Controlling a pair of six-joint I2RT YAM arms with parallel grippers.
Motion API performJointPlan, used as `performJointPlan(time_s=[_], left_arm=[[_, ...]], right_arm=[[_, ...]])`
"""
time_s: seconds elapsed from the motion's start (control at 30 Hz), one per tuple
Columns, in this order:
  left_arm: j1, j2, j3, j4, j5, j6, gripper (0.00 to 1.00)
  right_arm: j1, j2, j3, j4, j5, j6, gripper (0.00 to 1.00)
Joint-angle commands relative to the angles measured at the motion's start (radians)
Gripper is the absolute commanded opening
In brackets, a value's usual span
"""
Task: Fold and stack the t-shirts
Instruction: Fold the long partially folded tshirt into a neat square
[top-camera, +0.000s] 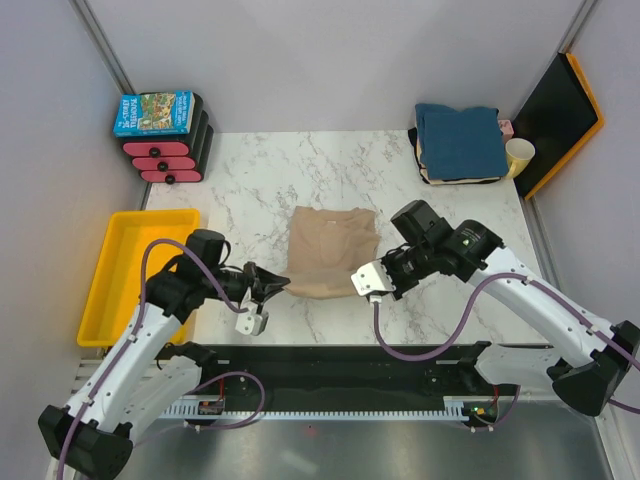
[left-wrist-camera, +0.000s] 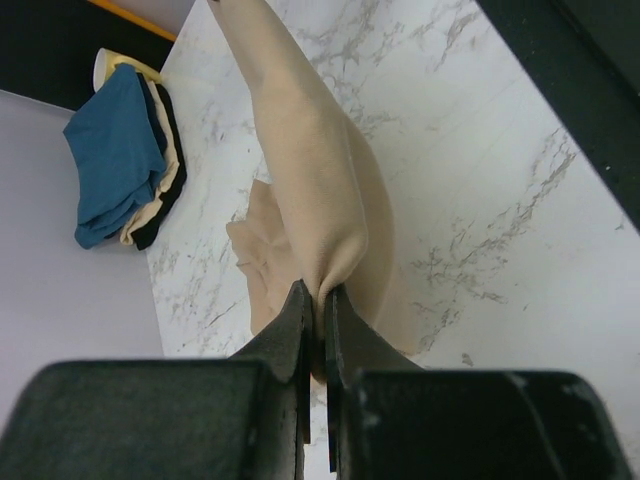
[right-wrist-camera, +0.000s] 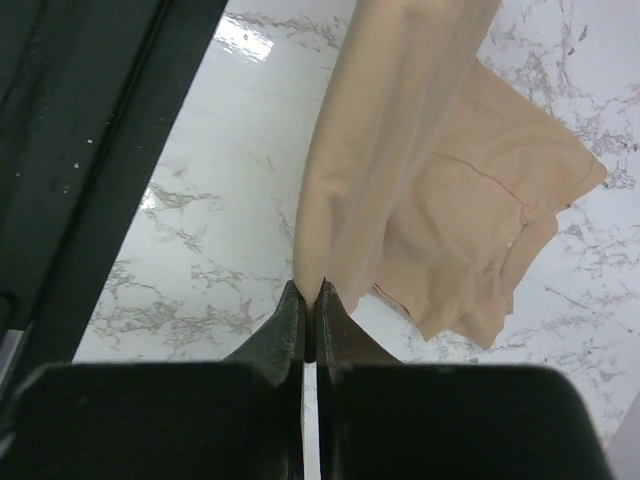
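Both claws are pinched tight on the shirt (top-camera: 330, 245), which lies mid-frame from above: left claw (top-camera: 272, 284) on its lower-left corner, right claw (top-camera: 368, 280) on its lower-right. I'd raise both evenly, keep that edge taut and carry it over together. The stack (top-camera: 460, 140) waits upper right.
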Motion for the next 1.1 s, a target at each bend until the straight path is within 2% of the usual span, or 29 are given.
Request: performJointPlan(time_s=[0.0, 0.13, 0.3, 0.5, 0.8, 0.93, 1.07], left_arm=[[-0.005, -0.007, 0.048, -0.103, 0.078, -0.049, 0.02], [-0.005, 0.125, 0.095, -0.042, 0.041, 0.019, 0.02], [0.020, 0.404, 0.296, 0.024, 0.021, 0.009, 0.02], [0.066, 0.620, 0.457, 0.098, 0.021, 0.003, 0.02], [0.102, 0.759, 0.470, 0.150, -0.025, 0.043, 0.02], [0.113, 0.808, 0.476, 0.167, -0.034, 0.052, 0.02], [0.118, 0.878, 0.519, 0.181, -0.040, 0.055, 0.02]], right_arm=[[0.013, -0.016, 0.033, -0.114, -0.047, 0.033, 0.00], [0.011, 0.024, 0.013, 0.000, 0.030, 0.050, 0.00], [-0.018, 0.051, 0.009, 0.126, 0.086, 0.033, 0.00], [-0.140, 0.157, 0.053, 0.270, 0.125, 0.017, 0.00], [-0.242, 0.384, 0.121, 0.422, 0.172, -0.047, 0.00], [-0.266, 0.478, 0.199, 0.426, 0.182, -0.041, 0.00], [-0.275, 0.505, 0.204, 0.429, 0.171, -0.065, 0.00]])
